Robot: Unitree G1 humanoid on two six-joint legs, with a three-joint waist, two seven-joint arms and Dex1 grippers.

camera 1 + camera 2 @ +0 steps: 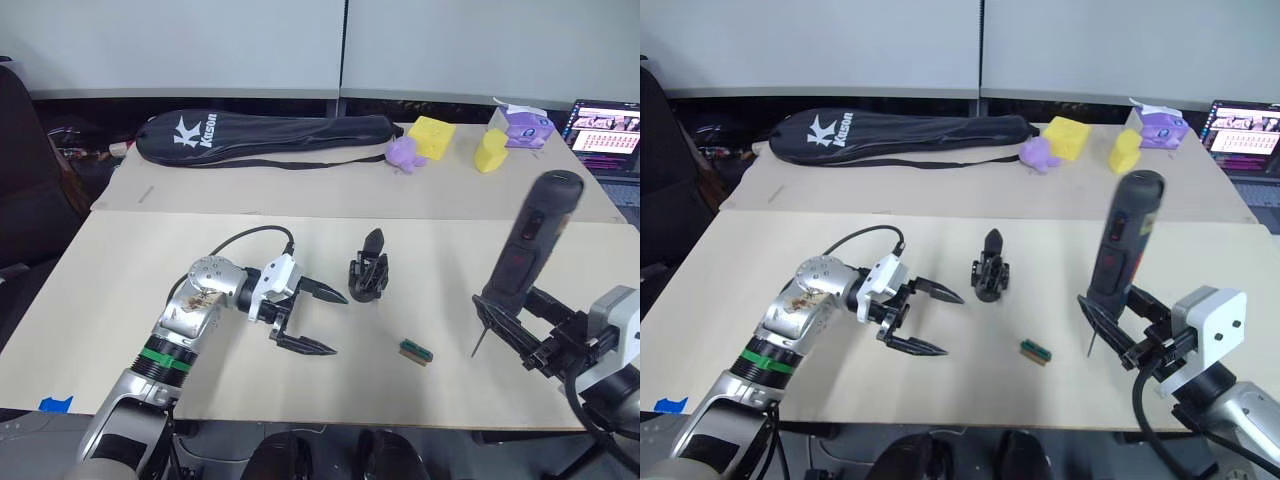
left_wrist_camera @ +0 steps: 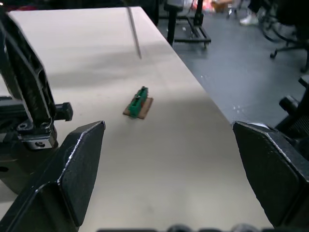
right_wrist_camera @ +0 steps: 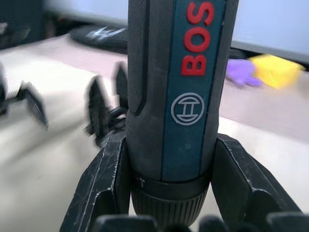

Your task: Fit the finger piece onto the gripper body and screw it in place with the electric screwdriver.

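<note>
A pale beige wooden desk (image 1: 120, 300) is seen from above the robot's arms. The left claw (image 1: 314, 320), two black pointed fingers on a white-cased wrist, is held low over the desk with its fingers spread wide and nothing between them. Just to its right, the small black blocky gripper body (image 1: 368, 277) stands on the desk, and the flat black leaf-shaped finger piece (image 1: 373, 241) is seen rising upright from its top, pointed tip upward; whether it is fully seated cannot be told. Nearer the front edge, between the two arms, a tiny green rectangular block (image 1: 416, 351) lies on a brown base. On the right, the thick dark grey cylindrical electric screwdriver (image 1: 530, 245) with red lettering is pinched near its lower collar by the right claw (image 3: 166, 193), one black finger pressed on each side. The tool is held roughly upright, tilted slightly, with its thin metal bit (image 1: 479, 336) pointing down toward the desk, well apart from the gripper body. At the far side of the desk, a long black racket bag (image 1: 260, 138), yellow foam blocks (image 1: 432, 137) and a purple soft toy (image 1: 403, 154) are laid out.
</note>
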